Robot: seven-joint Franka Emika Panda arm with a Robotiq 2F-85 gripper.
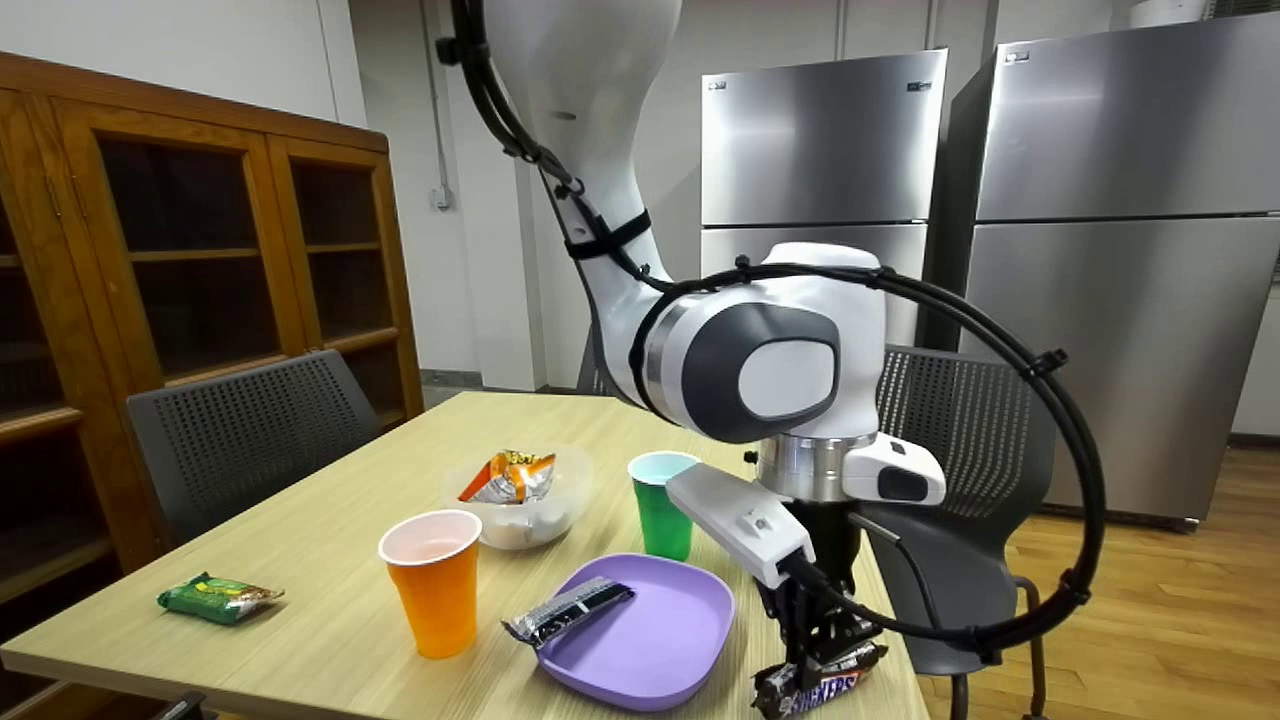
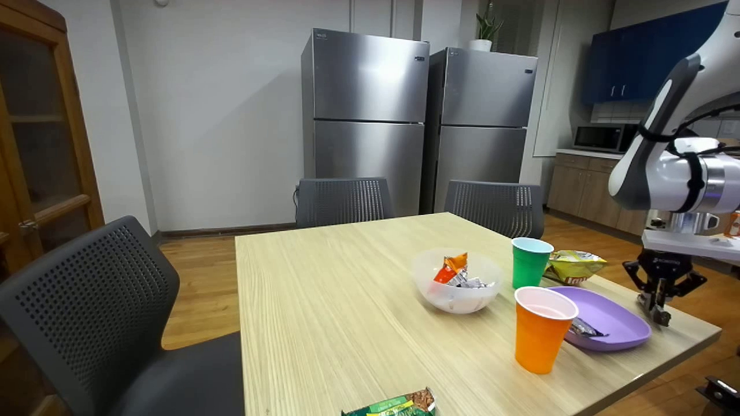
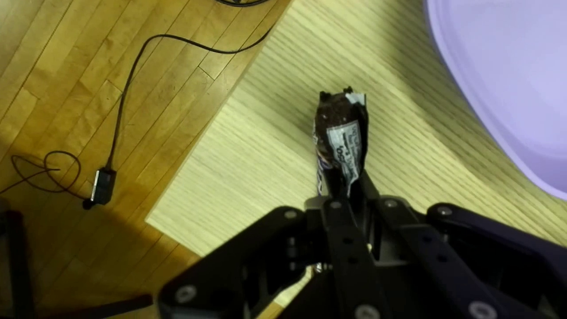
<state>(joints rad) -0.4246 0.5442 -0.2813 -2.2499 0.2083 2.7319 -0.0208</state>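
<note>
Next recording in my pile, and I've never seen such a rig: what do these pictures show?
The white machine is a robot arm with a black tool at its end. Two pictures come from cameras outside the robot; the third looks down from a camera on its wrist. The tool is closed on a wrapped candy bar near the edge of the table. The table also holds a purple plate with another bar across its rim, an orange cup, a green cup, a bowl of packets, a green packet and a yellow bag.
</note>
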